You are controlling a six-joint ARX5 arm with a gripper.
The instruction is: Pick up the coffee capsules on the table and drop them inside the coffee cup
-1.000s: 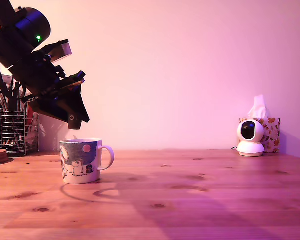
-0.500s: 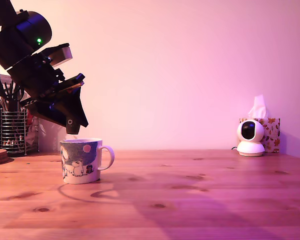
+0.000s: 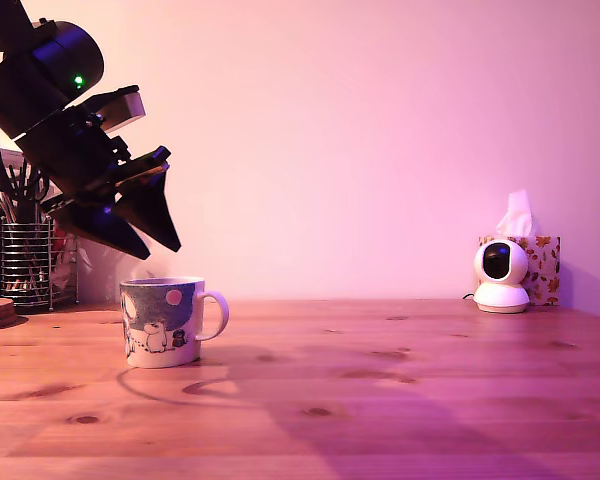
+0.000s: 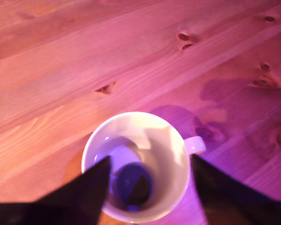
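Gripper (image 3: 145,240) upper left of exterior frame, above coffee cup (image 3: 162,322); jaws spread, empty. Capsule (image 4: 132,183) lies inside cup, on bottom. Likely light, rigid, smooth; grip across tapered body below lid.

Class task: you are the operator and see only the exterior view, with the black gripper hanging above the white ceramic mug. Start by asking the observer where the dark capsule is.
Observer: The small dark capsule lies inside the white ceramic mug, at its bottom.
Operator: Is the gripper holding anything?
Observer: No. The black gripper is open, with nothing between its fingers.
Operator: Is it centred over the mug?
Observer: Roughly; the fingers straddle the opening.
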